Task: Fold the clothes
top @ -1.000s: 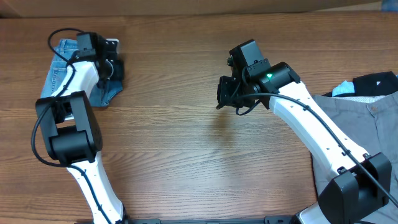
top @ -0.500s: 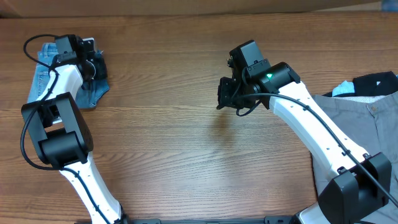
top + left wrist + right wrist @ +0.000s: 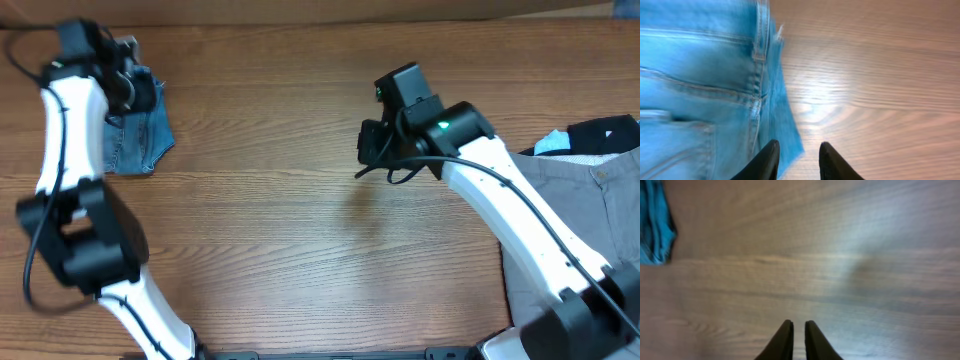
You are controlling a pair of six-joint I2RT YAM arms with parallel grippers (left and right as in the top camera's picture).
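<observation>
Reaching into the upper left of the overhead frame, your left arm (image 3: 62, 130) holds the left fingers (image 3: 767, 162) slightly apart, clamping nothing, over the frayed edge of the jeans (image 3: 140, 140) folded there near the top edge of the table (image 3: 280, 230). Your right fingers (image 3: 782, 340) sit almost together, empty, above bare wood at centre, open room all around.

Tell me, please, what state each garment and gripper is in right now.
Jeans: folded, lying flat at far left.
Left gripper: open, empty, over the jeans' edge.
Right gripper: nearly shut, empty.
Grey buttoned garment: spread out, unfolded, at far right.
Dark garment: bunched beside it, partly cut off.
</observation>
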